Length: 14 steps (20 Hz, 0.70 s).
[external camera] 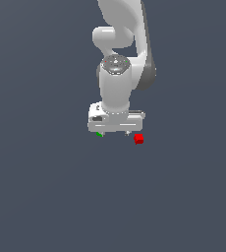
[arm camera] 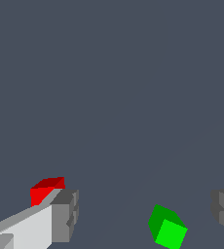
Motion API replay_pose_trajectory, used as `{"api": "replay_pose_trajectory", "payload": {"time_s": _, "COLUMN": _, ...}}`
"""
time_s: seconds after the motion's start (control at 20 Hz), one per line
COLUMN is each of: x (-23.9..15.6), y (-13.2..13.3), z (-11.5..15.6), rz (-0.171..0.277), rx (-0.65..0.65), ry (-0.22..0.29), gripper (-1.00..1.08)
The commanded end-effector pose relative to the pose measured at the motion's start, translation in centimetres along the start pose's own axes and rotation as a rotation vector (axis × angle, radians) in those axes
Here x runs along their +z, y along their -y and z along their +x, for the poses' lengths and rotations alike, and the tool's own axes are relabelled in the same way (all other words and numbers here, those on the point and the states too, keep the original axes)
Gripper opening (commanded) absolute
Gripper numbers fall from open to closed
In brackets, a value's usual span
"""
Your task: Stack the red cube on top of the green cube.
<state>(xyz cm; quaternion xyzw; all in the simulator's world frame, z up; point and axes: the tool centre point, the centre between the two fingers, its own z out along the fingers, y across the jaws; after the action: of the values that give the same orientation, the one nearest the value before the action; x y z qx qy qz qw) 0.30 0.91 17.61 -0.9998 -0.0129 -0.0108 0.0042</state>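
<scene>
On the plain grey floor (bare, slate-toned), red cube, green cube.

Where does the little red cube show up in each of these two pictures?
Exterior view: the red cube sits just below the white gripper, off its corner on the exterior view's right.
Wrist view: the red cube is partly hidden behind one grey fingertip, outside the open jaws.
Shared landmark: the green cube, which peeks out under the gripper in the exterior view and lies between the fingertips in the wrist view.
</scene>
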Motion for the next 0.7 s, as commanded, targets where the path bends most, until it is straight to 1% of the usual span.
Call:
{"api": "replay_pose_trajectory", "payload": {"time_s": 0.0, "x": 0.0, "y": 0.0, "z": 0.0, "rz": 0.000, "rx": 0.000, "ry": 0.000, "gripper": 1.00}}
{"api": "replay_pose_trajectory", "payload": {"time_s": 0.2, "x": 0.4, "y": 0.5, "z": -0.3, "rz": 0.000, "rx": -0.004, "ry": 0.001, "gripper": 1.00}}
{"api": "replay_pose_trajectory", "payload": {"time_s": 0.35, "x": 1.1, "y": 1.5, "z": -0.8, "rz": -0.001, "rx": -0.012, "ry": 0.002, "gripper": 1.00}}
{"api": "replay_pose_trajectory", "payload": {"time_s": 0.5, "x": 2.4, "y": 3.1, "z": -1.7, "rz": -0.001, "rx": -0.024, "ry": 0.005, "gripper": 1.00}}
{"api": "replay_pose_trajectory", "payload": {"time_s": 0.65, "x": 4.1, "y": 5.3, "z": -3.0, "rz": -0.002, "rx": -0.042, "ry": 0.009, "gripper": 1.00}}
